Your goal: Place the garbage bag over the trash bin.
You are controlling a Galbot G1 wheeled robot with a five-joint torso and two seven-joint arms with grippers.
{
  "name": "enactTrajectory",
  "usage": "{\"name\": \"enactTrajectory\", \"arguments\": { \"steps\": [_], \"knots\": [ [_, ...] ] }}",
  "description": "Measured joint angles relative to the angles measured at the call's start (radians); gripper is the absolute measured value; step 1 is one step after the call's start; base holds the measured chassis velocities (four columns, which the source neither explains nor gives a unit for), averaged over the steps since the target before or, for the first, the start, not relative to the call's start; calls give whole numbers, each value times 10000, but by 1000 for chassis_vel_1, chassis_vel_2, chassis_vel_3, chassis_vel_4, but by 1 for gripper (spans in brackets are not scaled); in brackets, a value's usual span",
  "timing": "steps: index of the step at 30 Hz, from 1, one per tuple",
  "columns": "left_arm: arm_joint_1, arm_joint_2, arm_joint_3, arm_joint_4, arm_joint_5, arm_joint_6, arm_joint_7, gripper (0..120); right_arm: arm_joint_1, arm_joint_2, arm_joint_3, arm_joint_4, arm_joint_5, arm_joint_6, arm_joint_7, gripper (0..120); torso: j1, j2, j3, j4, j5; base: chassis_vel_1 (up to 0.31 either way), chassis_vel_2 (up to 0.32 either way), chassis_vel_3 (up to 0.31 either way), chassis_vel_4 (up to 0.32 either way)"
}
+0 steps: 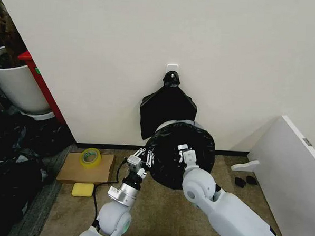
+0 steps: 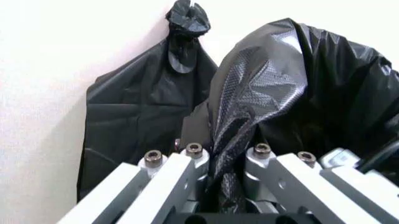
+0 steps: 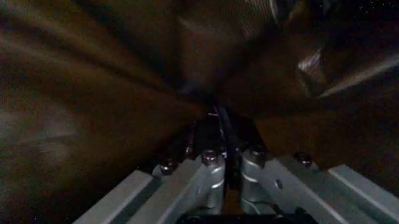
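A: Where is the bag seen?

B: The bag [image 1: 172, 166] is spread over the bin [image 1: 173, 124], on the floor against the wall [image 1: 151, 43]. A strip of the bin's pale side is left bare at the back, just under the flat black bundle [image 1: 165, 113] hung on the wall. In the left wrist view, the bag [image 2: 281, 93] is seen puffed up in glossy folds, with the bundle [image 2: 143, 116] beside it.

A: How is the left gripper placed?

B: The left gripper [image 1: 143, 157] is held at the bag's left edge. In its wrist view, a fold of plastic is pinched between the closed fingers [image 2: 193, 163].

A: And the right gripper?

B: The right gripper [image 1: 185, 154] is sunk into the bag's top, near the middle. In its wrist view, the fingers [image 3: 209, 170] are pressed together on a dark pleat of the bag [image 3: 93, 93], which is wrapped closely around them.

A: What else is shown on the floor?

B: A roll of tape [image 1: 90, 157] is set on a flat cardboard piece [image 1: 73, 169] left of the bin, and a yellow sponge [image 1: 83, 189] is laid just in front of it. A white pot [image 1: 14, 86] is seen far left, and a white board [image 1: 289, 172] is leaned at the right.
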Motion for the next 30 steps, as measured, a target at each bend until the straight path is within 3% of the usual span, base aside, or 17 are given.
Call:
{"name": "enactTrajectory", "arguments": {
  "steps": [6, 12, 16, 25, 30],
  "knots": [
    [-41, -10, 50, 80, 14, 0, -2, 4, -174, 38, 99, 563, 577, 522, -453, 0, 0, 0, 0, -1, -1, 0, 0, 0, 0],
    [53, -26, 107, 29, 40, -9, 42, 4, 157, 446, 7, -453, 34, 972, -781, 0, 0, 0, 0, 1, 0, 0, 0, 0, 0],
    [113, 3, 64, -97, 49, -10, 46, 4, 375, 573, -44, -1264, -380, 747, -609, 0, 0, 0, 1, 1, 1, 0, 0, 0, 0],
    [208, 21, -26, -237, 74, -10, 45, 4, 265, 439, 11, -1420, -825, 467, -433, 0, 0, 0, 1, 0, 0, 0, 0, 0, 0],
    [224, -1, -25, -248, 83, -11, 44, 4, -31, 347, 166, -1182, -1238, 1459, -1007, 0, 0, 0, 0, -1, 0, 0, 0, 0, 0]
  ]
}}
